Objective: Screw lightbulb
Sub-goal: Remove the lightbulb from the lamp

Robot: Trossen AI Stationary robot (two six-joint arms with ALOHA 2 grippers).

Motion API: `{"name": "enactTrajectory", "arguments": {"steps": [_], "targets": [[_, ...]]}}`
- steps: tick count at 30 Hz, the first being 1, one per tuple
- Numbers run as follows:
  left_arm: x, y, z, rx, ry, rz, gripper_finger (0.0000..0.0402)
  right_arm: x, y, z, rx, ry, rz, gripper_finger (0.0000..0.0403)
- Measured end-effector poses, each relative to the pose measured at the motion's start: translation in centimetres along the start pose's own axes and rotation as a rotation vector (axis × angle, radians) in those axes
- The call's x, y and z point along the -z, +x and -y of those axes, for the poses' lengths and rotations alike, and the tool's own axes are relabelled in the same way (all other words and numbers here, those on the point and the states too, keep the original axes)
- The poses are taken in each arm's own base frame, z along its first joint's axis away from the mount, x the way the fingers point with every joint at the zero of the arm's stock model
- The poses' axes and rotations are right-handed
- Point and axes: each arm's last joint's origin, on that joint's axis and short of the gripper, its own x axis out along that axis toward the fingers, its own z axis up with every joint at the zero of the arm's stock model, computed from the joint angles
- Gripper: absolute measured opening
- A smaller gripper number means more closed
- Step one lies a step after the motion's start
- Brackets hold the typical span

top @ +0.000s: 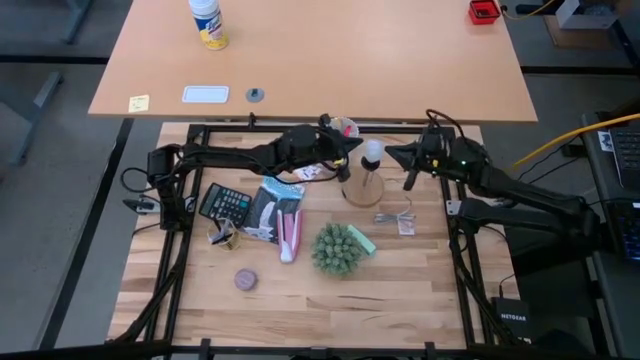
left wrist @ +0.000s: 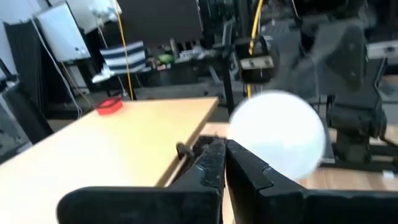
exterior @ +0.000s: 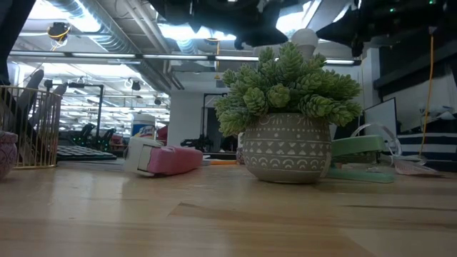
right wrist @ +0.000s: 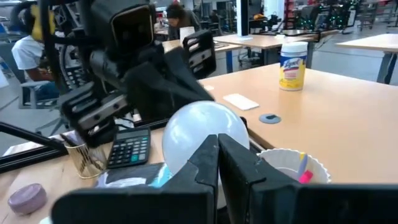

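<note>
The lightbulb [top: 372,153] stands upright, globe uppermost, on the round wooden disc [top: 363,189] near the rear centre of the slatted table [top: 300,300]. The screw base is not visible, so whether it is threaded into the socket fully, partly or only resting there cannot be determined.

The left gripper [top: 345,150] is just beside the globe on its left, with its fingers together and clamped on nothing. The right gripper [top: 396,155] is just beside the globe on the opposite side, with its fingers likewise together and empty. Contact with the glass cannot be confirmed from either wrist view.

Assessment: the bulb is placed at the socket and neither claw holds it. Either tightening turns remain or seating is complete; the potted plant [top: 336,249] blocks the low view of the joint
</note>
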Motion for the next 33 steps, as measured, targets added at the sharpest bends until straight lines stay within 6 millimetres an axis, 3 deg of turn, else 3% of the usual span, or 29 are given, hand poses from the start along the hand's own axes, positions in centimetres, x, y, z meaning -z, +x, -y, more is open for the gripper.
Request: {"name": "enactTrajectory", "arguments": {"steps": [14,23,27,33], "targets": [[0.0,-0.4,1.9,0.102,0.033,-0.032,0.0005,0.8,2.0,0.7,0.127,-0.028,-0.025,0.0017],[0.0,-0.7,3.4,0.135,0.068,-0.034,0.0005,1.2,2.9,0.8,0.120,-0.056,-0.031,0.0017],[-0.3,-0.8,3.5,0.135,0.071,-0.020,0.0005,0.6,2.5,0.7,0.117,-0.087,0.011,0.0017],[-1.9,-1.3,3.0,0.102,0.077,0.068,0.0005,-1.2,0.0,0.2,0.101,-0.114,0.126,0.0017]]}}
